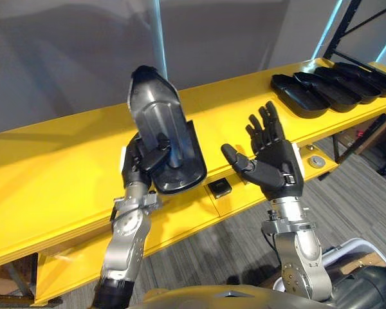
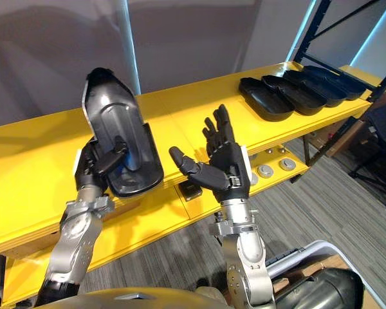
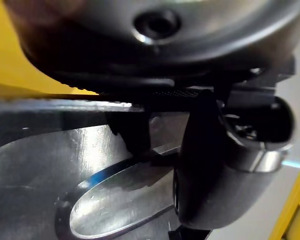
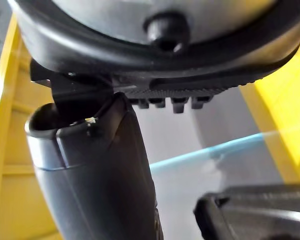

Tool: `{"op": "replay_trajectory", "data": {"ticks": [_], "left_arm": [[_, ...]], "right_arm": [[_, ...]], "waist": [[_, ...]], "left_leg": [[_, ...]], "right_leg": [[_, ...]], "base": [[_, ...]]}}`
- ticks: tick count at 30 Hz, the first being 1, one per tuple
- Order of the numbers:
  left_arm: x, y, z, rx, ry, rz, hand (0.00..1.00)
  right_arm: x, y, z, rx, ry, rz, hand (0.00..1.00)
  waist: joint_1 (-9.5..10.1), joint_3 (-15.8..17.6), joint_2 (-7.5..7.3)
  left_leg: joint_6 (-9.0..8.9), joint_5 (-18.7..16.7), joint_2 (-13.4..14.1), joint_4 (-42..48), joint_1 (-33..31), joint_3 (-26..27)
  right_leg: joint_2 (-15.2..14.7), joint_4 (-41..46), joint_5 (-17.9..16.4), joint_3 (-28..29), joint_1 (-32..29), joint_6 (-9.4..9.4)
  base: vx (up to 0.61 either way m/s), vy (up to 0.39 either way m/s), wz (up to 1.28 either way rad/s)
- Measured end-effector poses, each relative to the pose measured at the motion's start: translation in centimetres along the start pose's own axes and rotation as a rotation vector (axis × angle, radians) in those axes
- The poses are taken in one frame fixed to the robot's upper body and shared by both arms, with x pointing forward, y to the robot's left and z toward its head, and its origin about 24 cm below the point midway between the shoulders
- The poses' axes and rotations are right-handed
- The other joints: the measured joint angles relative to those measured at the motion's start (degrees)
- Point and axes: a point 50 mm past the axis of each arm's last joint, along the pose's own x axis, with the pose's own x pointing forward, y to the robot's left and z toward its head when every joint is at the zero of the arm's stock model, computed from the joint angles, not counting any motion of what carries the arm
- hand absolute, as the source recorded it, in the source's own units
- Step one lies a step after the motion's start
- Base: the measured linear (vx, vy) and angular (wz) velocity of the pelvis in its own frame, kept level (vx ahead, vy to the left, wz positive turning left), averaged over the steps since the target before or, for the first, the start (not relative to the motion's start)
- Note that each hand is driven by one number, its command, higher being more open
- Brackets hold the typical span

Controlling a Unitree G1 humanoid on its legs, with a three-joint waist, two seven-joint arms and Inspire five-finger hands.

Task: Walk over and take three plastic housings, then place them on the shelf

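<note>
Now the left robot hand (image 1: 139, 165) clamps a plastic housing (image 1: 157, 109) upright, centre left. The right robot hand (image 1: 280, 161) is spread, fingers apart.

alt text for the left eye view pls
The left hand grips a dark housing upright over a yellow bench. The right hand is open and empty beside it. More housings lie in a row at the bench's far right end.
</note>
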Motion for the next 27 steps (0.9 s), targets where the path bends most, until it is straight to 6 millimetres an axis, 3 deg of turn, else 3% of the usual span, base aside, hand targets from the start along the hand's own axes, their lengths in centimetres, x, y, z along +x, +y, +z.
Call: {"op": "replay_trajectory", "data": {"ticks": [2, 7, 12, 17, 20, 25, 26, 27], "left_arm": [[1.3, -0.2, 0.3, 0.015, -0.005, 0.013, 0.00], [3.3, 0.5, 2.4, -0.021, -0.066, 0.068, 0.00], [6.0, 1.8, 5.8, -0.009, -0.163, 0.170, 0.00], [7.4, 2.0, 7.1, -0.014, -0.185, 0.221, 0.00], [8.0, 2.0, 8.0, -0.055, -0.188, 0.228, 0.00], [9.0, 1.0, 10.7, -0.082, -0.261, 0.202, 0.00], [9.3, 0.9, 11.0, -0.081, -0.266, 0.200, 1.00], [9.5, 0.9, 11.2, -0.084, -0.269, 0.200, 1.00]], "right_arm": [[0.2, 0.5, -0.2, -0.002, 0.021, 0.050, 1.00], [0.2, 0.1, -0.4, -0.034, 0.061, 0.049, 1.00], [1.4, -0.2, 0.6, -0.091, 0.029, 0.089, 1.00], [2.4, 0.3, 2.4, -0.115, -0.056, 0.097, 1.00], [2.6, 0.7, 3.7, -0.111, -0.115, 0.108, 1.00], [2.9, 1.0, 4.0, -0.111, -0.134, 0.119, 1.00], [2.9, 1.0, 4.0, -0.111, -0.133, 0.118, 1.00], [2.9, 1.0, 4.0, -0.111, -0.133, 0.118, 1.00]], "waist": [[-1.38, 0.01, -0.02], [-2.33, 0.67, 0.45], [-3.08, 5.65, 0.91], [-3.59, 10.01, 0.03], [-4.20, 12.77, -0.55], [-4.11, 15.38, -0.88], [-4.07, 16.19, -0.93], [-4.10, 16.94, -0.90]], "left_leg": [[-0.06, 0.04, 0.00, 0.00, -0.14, 0.57], [-0.04, 0.64, -0.26, -0.03, -2.11, 1.45], [0.04, 2.51, -1.01, -0.85, -4.83, 1.35], [-0.07, 2.96, -0.82, 0.46, -8.29, 0.92], [-0.15, 2.05, -0.61, 2.79, -10.17, 0.84], [0.14, -0.05, -0.01, 7.42, -12.96, 1.32], [0.19, -0.61, 0.20, 8.58, -13.29, 1.44], [0.31, -1.03, 0.29, 9.44, -13.62, 1.45]], "right_leg": [[0.01, -0.79, 0.62, 0.30, -0.07, -0.05], [-0.05, -0.58, 1.18, 1.47, -2.77, 0.05], [-0.67, 1.62, 1.53, 1.55, -6.96, 0.02], [-0.62, 3.24, 1.67, 1.51, -10.49, -0.20], [-0.61, 4.58, 1.64, 1.76, -12.04, -0.25], [-0.42, 6.41, 1.57, 2.70, -14.02, -0.28], [-0.30, 6.63, 1.54, 2.95, -14.13, -0.28], [-0.28, 7.12, 1.43, 3.00, -14.31, -0.32]], "base": [[-0.05, 0.017, -0.16], [-0.04, 0.012, -0.10], [-0.05, -0.004, 0.02], [-0.05, -0.014, 0.02], [-0.02, 0.005, -0.01], [-0.04, 0.029, -0.09], [-0.05, 0.019, -0.08], [-0.06, 0.016, -0.08]]}}
